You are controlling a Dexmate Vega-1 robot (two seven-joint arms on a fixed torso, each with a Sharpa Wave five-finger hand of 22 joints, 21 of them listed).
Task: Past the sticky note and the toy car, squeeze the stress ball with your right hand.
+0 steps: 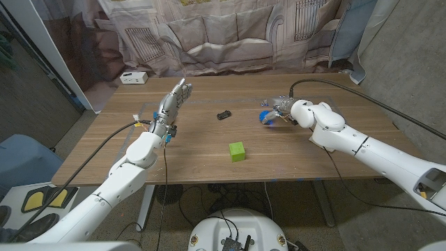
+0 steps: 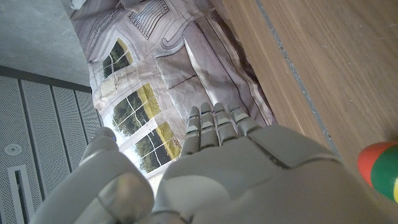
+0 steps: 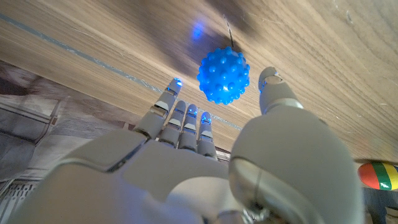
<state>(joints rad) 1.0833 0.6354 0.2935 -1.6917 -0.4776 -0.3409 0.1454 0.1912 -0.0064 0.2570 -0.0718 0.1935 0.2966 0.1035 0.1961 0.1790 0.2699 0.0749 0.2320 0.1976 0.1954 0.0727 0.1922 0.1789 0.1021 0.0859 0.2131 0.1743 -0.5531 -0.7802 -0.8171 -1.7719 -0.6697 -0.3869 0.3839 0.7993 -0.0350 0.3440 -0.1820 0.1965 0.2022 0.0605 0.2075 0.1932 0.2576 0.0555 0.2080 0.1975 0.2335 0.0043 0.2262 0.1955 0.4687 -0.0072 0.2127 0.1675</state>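
The blue spiky stress ball (image 1: pixel 266 118) lies on the wooden table (image 1: pixel 293 157), right of the middle. My right hand (image 1: pixel 281 109) hovers just beyond it with its fingers apart. In the right wrist view the stress ball (image 3: pixel 224 74) sits between the fingers (image 3: pixel 180 118) and the thumb; I see no contact. A small black toy car (image 1: pixel 224 115) stands left of the ball. The green sticky note block (image 1: pixel 237 151) lies nearer the front edge. My left hand (image 1: pixel 173 103) is raised over the table's left part, fingers stretched out and holding nothing, as the left hand (image 2: pixel 217 168) also shows from its wrist.
A white box (image 1: pixel 132 77) sits at the table's far left corner. A printed curtain (image 1: pixel 223 31) hangs behind the table. A red, yellow and green striped thing (image 3: pixel 379 175) shows at the edge of the right wrist view.
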